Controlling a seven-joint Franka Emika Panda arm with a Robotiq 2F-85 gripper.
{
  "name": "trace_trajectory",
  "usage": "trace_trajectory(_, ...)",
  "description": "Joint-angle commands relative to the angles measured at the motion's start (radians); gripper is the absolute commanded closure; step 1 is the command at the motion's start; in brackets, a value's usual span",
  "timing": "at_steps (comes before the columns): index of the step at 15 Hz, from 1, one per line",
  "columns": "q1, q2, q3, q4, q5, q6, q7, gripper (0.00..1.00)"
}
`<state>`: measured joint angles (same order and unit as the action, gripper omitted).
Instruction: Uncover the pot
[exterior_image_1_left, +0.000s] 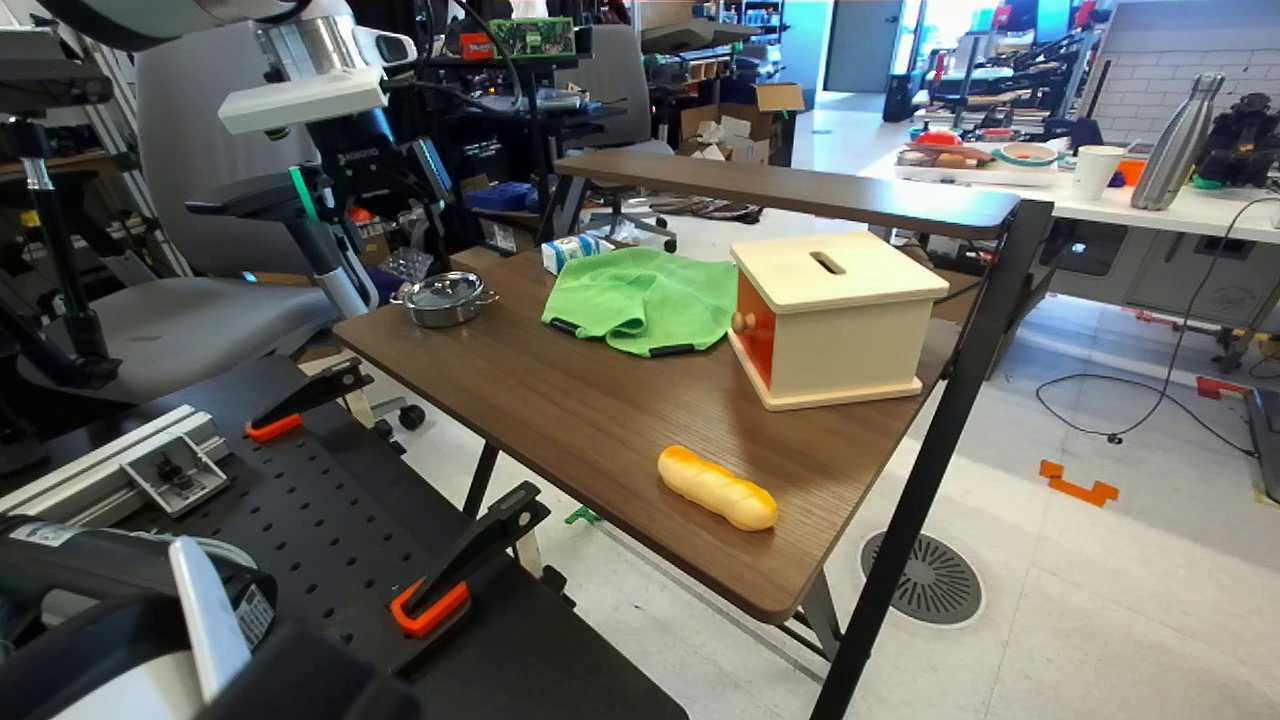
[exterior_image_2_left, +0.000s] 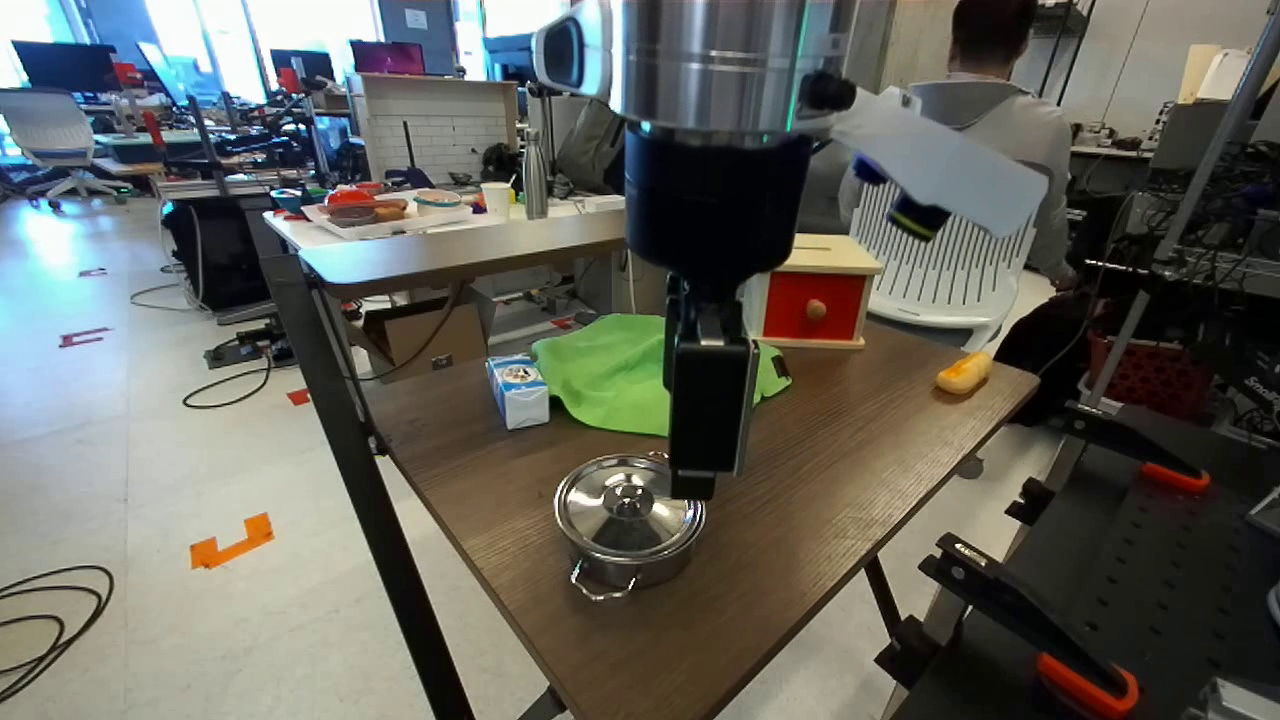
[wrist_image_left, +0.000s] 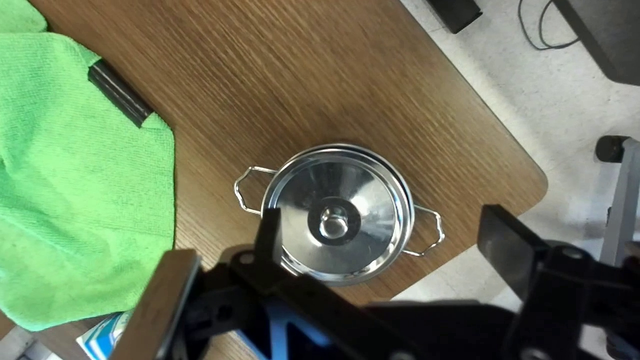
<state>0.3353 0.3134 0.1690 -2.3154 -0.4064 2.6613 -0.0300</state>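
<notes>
Uncovering has yet to begin, as I read it: the lid (exterior_image_2_left: 600, 512) sits on the pot (exterior_image_2_left: 650, 571), knob (wrist_image_left: 333, 225) up, and nothing grips it. The pot stands on the counter (exterior_image_1_left: 560, 400) near one corner, with the towel (exterior_image_1_left: 650, 300) off to the side and not touching it. I have my tool (wrist_image_left: 382, 225) above the pot, fingers (wrist_image_left: 507, 245) spread wide and holding nothing. In the wrist view the knob shows between the fingers, nearer one than the other, so I judge it wants a small sideways correction before coming down. How far I must drop I can only estimate, since in an exterior view the dark fingers merge into what is behind them. That makes the approach the only part I'd count as done, and only roughly. Left to do: line up, lower, pinch the knob, raise the lid off the pot, and set it down beside.

Farther out, the carton (exterior_image_2_left: 520, 395) stands right next to the towel, the box (exterior_image_1_left: 840, 330) is beyond the towel, and the bread (exterior_image_1_left: 717, 488) lies well away from the pot, toward another corner of the counter. None of these should need handling, in my judgement.
</notes>
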Motion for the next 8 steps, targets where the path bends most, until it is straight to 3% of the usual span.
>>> trace_trajectory(1, 0.020, 0.054, -0.010, 0.043, -0.022, 0.013, 0.040, 0.00)
trace_trajectory(8, 0.020, 0.146, -0.005, 0.098, 0.006, 0.018, 0.014, 0.00)
